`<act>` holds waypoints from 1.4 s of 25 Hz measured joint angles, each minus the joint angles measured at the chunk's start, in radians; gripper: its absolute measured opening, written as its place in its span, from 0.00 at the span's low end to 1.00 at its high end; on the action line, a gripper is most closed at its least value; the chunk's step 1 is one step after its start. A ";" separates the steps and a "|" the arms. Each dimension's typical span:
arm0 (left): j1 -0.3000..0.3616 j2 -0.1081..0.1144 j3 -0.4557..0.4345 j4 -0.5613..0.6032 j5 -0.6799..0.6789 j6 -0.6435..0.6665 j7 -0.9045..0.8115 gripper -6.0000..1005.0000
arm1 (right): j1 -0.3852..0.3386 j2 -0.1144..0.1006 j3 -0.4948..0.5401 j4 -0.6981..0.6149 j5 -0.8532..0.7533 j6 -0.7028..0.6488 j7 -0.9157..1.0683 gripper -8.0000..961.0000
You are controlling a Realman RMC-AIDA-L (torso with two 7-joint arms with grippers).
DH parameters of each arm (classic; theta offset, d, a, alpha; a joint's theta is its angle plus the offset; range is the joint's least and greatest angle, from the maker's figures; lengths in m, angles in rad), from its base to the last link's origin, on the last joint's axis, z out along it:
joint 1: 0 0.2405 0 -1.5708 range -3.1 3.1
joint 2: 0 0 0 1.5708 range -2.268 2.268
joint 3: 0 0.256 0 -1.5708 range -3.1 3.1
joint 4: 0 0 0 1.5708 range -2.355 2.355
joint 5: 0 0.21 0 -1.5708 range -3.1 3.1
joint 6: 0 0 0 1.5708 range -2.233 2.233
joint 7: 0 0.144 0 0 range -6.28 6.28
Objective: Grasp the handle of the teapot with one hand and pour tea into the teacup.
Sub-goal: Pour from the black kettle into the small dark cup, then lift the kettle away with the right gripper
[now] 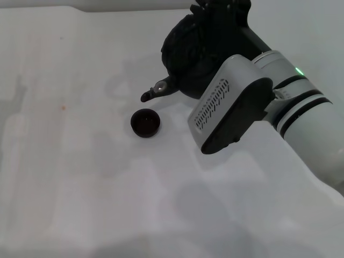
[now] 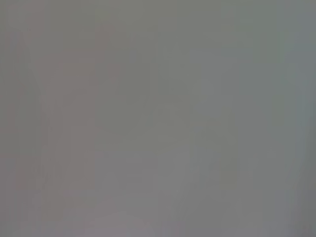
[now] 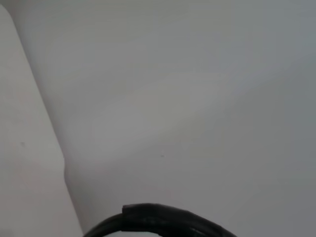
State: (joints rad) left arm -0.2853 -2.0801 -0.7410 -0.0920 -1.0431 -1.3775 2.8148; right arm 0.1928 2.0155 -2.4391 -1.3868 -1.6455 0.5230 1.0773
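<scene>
The black teapot (image 1: 188, 54) is at the back right in the head view, tipped so that its short spout (image 1: 156, 90) with the silvery cap points down and left. The small black teacup (image 1: 145, 123) stands on the white table just in front of the spout tip, and its inside looks dark. My right gripper (image 1: 220, 12) sits over the teapot's top and is shut on the handle. A black arc of that handle (image 3: 158, 219) fills the edge of the right wrist view. No stream of tea shows. The left gripper is out of view.
The white table (image 1: 80, 188) stretches to the left and front. A tiny orange-brown stain (image 1: 63, 107) marks it at the left. My right forearm (image 1: 279, 107) crosses the right side above the table. The left wrist view is plain grey.
</scene>
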 joint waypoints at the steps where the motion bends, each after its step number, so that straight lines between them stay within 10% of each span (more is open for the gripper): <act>1: 0.000 0.000 0.000 0.000 0.000 0.000 0.000 0.86 | 0.000 0.000 -0.002 0.000 -0.001 0.006 0.001 0.11; 35: 0.000 -0.002 0.000 -0.003 0.000 0.000 0.000 0.86 | -0.007 -0.003 -0.056 0.011 -0.052 0.085 0.001 0.11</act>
State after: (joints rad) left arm -0.2852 -2.0816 -0.7409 -0.0951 -1.0431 -1.3775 2.8148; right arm 0.1858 2.0125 -2.4946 -1.3759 -1.6970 0.6078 1.0785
